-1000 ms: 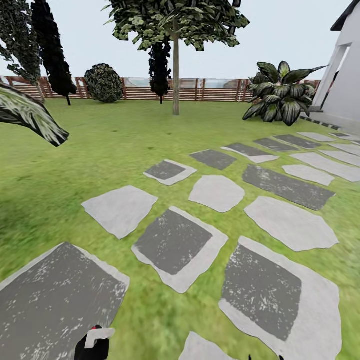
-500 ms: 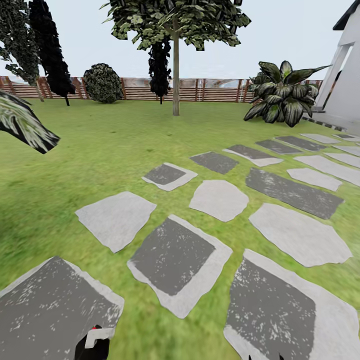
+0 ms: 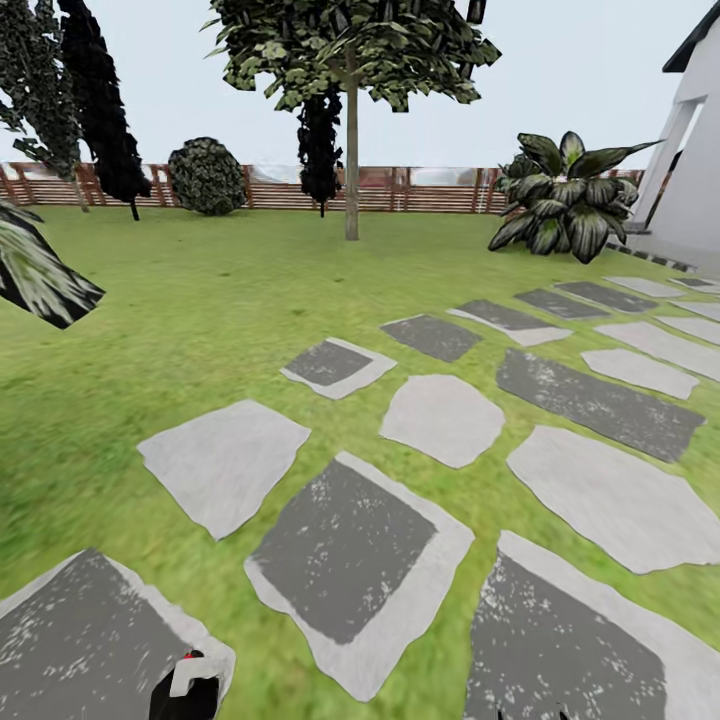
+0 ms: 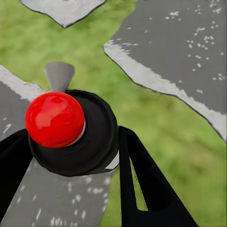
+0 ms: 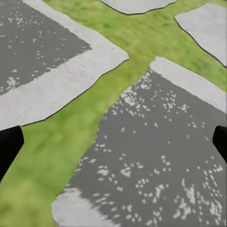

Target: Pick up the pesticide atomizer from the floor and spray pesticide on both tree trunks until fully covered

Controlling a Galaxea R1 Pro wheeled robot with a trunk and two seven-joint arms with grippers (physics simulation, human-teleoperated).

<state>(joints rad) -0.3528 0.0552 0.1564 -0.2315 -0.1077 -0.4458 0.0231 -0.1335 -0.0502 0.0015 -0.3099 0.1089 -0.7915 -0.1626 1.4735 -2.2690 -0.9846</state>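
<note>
The pesticide atomizer (image 3: 192,680) pokes up at the head view's lower edge, its pale band and red dot showing. In the left wrist view its black cap (image 4: 94,142) and red ball sit between my left gripper's (image 4: 71,139) black fingers (image 4: 142,184), which are shut on it. My right gripper (image 5: 113,144) hangs open over a stepping slab, its fingertips (image 5: 7,149) at the picture's edges. A tree with a straight tan trunk (image 3: 352,170) and a green crown stands far ahead on the lawn by the fence.
Grey stepping slabs (image 3: 355,550) cross the grass ahead and to the right. A striped-leaf plant (image 3: 565,195) stands by the white building (image 3: 695,150) at right; another leaf (image 3: 40,275) juts in at left. Dark cone trees (image 3: 100,100) and a round bush (image 3: 207,175) line the brown fence (image 3: 430,190).
The whole view has shifted: the slabs slide down and toward me and the left leaf slips outward, so the camera has rolled forward. Both grippers keep their place in the picture.
</note>
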